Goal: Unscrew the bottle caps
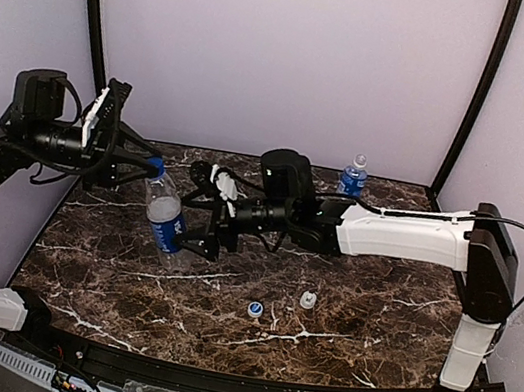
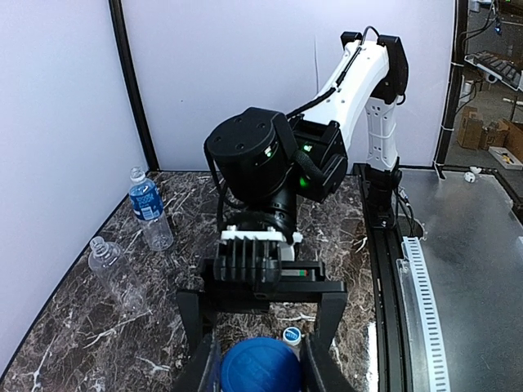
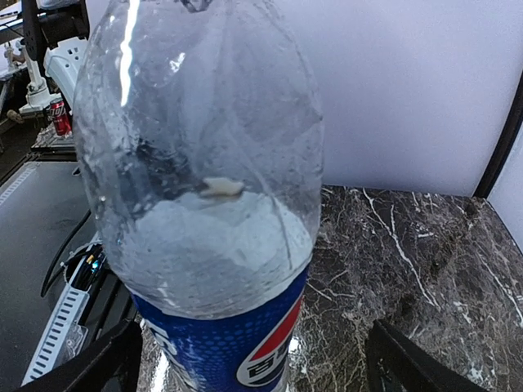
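Note:
A clear bottle with a blue label (image 1: 166,220) leans in the left middle of the table, its top toward the left. It fills the right wrist view (image 3: 212,204). My left gripper (image 1: 152,169) is shut on its dark blue cap (image 2: 260,369), one finger on each side. My right gripper (image 1: 192,237) is open around the bottle's lower body. In the right wrist view its gripper point is (image 3: 257,363); the left finger is at the bottle and the right finger (image 3: 400,363) stands well clear of it.
A pale blue-and-white cap (image 1: 254,308) and a white cap (image 1: 308,300) lie loose on the marble table (image 1: 374,307). A second blue-label bottle (image 1: 353,177) stands at the back. An unlabelled clear bottle (image 2: 113,273) stands near it. Walls enclose the back and sides.

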Robot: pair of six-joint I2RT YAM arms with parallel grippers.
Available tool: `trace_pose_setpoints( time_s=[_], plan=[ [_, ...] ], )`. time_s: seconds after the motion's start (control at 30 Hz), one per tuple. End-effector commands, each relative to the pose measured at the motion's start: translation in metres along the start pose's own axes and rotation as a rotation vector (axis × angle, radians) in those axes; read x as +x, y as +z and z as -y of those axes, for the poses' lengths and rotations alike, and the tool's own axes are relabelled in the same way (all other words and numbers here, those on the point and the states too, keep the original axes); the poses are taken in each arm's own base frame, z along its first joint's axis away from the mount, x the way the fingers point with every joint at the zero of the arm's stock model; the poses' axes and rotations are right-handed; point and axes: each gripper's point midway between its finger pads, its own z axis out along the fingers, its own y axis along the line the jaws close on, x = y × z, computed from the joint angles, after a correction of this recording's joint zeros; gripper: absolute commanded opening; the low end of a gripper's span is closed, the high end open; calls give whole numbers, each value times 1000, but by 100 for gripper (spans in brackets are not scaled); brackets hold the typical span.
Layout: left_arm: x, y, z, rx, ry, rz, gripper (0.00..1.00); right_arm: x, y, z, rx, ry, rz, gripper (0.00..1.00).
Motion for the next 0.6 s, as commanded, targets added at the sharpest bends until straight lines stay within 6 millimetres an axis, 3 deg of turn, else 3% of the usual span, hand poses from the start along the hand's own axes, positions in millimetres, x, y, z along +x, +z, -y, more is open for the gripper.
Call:
trace_pose_setpoints(
  time_s=[0.0,0.13,0.3,0.4,0.57],
  plan=[
    [-20,-3,4,25,-5,49,1,5,9,-5,-16,46,39,88],
    [-27,-3,2,21,-13,64,1,6,7,-6,-13,42,46,69],
    [-39,-4,-4,5,-32,105,1,-1,4,-6,-7,29,65,56],
    [-41,-4,-4,10,-40,114,1,-10,1,-11,-28,18,97,54],
    [-42,-4,-3,14,-37,122,1,-22,-1,-11,-32,-5,148,66]
  ],
)
